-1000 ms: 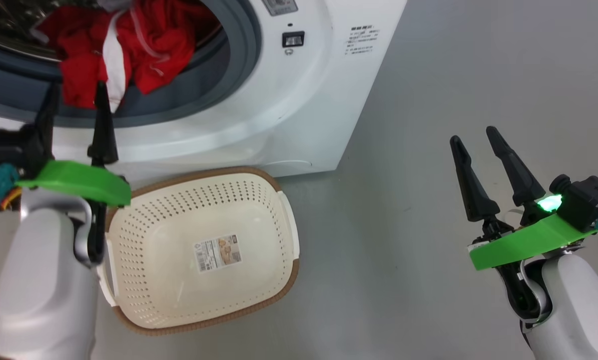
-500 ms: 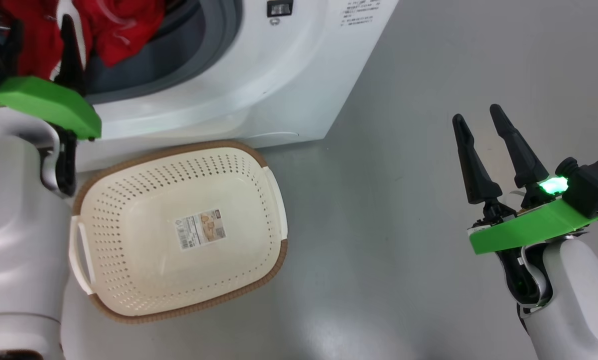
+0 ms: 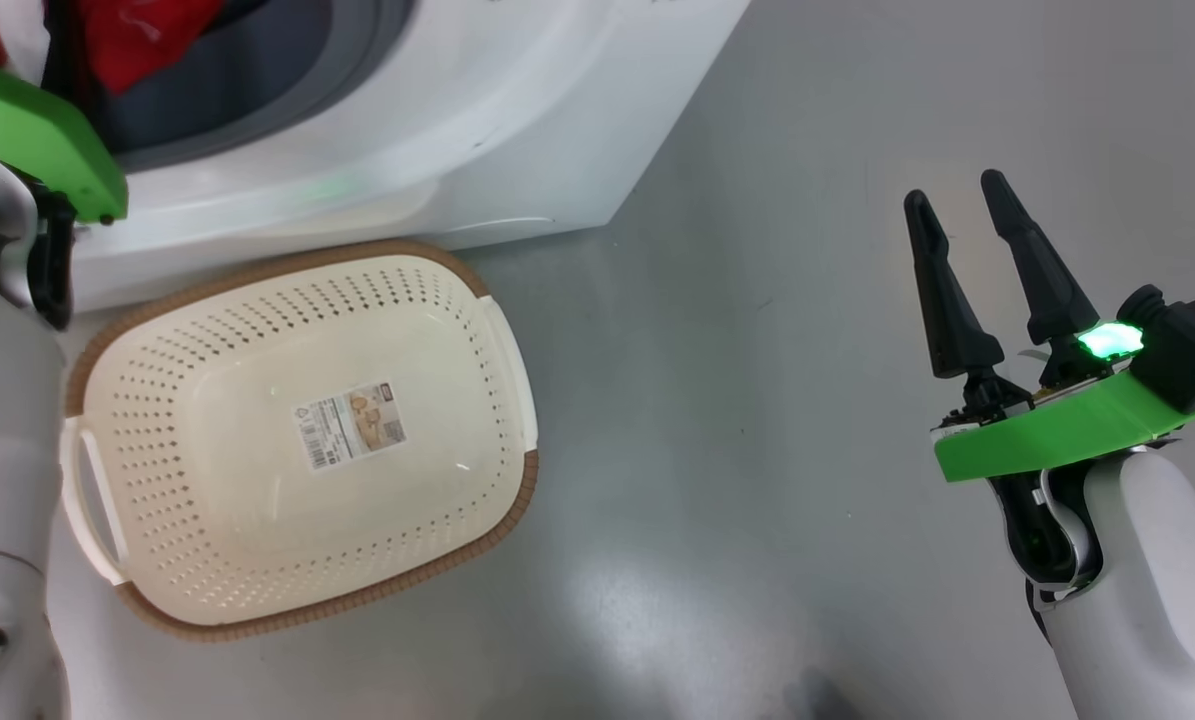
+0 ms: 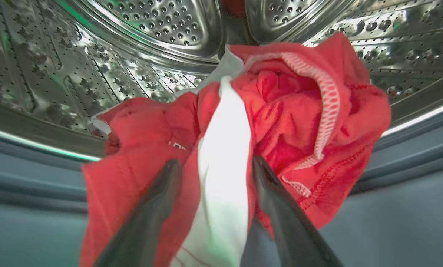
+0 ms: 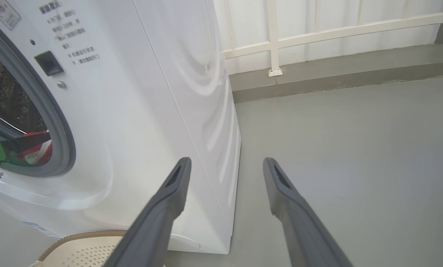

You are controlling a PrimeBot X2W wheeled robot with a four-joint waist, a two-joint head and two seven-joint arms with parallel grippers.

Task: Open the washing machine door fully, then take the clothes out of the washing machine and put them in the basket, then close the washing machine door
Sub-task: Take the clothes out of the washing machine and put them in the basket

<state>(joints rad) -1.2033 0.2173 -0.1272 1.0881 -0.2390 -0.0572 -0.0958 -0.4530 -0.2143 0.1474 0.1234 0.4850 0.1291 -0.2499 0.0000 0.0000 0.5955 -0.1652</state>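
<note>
Washing machine point(image 5: 151, 111) lettering point(image 5: 68, 40) and basket point(image 3: 435, 300) label point(image 3: 349, 425) are unreadable.

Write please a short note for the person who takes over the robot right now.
Left gripper: open, inside the washing machine, fingers either side of a white stripe of the clothes, not closed.
Right gripper: open, empty, above the floor.
The clothes lie at the drum mouth; basket empty, on the floor before the machine.
Done: door seems opened. Left: grasp clothes, drop into basket, close door.
</note>
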